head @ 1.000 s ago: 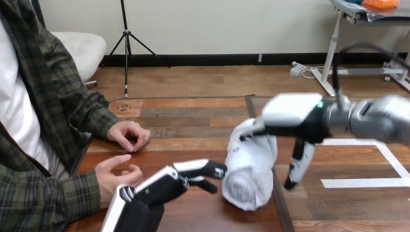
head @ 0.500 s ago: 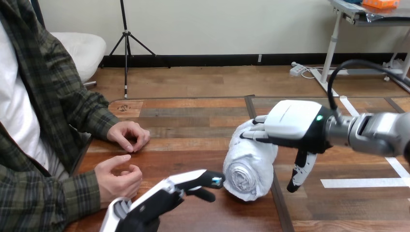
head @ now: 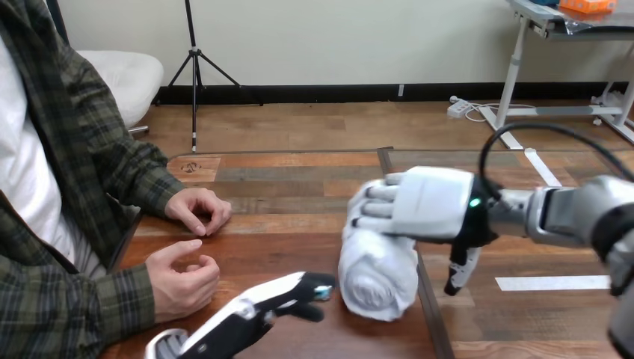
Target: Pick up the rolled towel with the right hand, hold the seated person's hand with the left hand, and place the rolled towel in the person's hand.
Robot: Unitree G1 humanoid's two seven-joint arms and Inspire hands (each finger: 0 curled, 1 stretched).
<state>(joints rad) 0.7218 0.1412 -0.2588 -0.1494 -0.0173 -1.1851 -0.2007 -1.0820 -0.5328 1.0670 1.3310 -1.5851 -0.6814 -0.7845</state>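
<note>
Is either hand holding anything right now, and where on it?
The right hand has its fingers laid nearly straight, not gripping yet, over the towel's far half, with the thumb hanging clear of it. The left hand holds nothing.

rolled towel (head: 377,277): cloth | table (head: 284,187): matt wood | right hand (head: 430,203): glossy plastic

A robotics lab is showing: a wooden counter (head: 284,187) is carrying white tape marks (head: 553,283) on its right half, a silver robot arm (head: 576,213) is hanging over it, and a person (head: 52,224) is sitting at its left.
</note>
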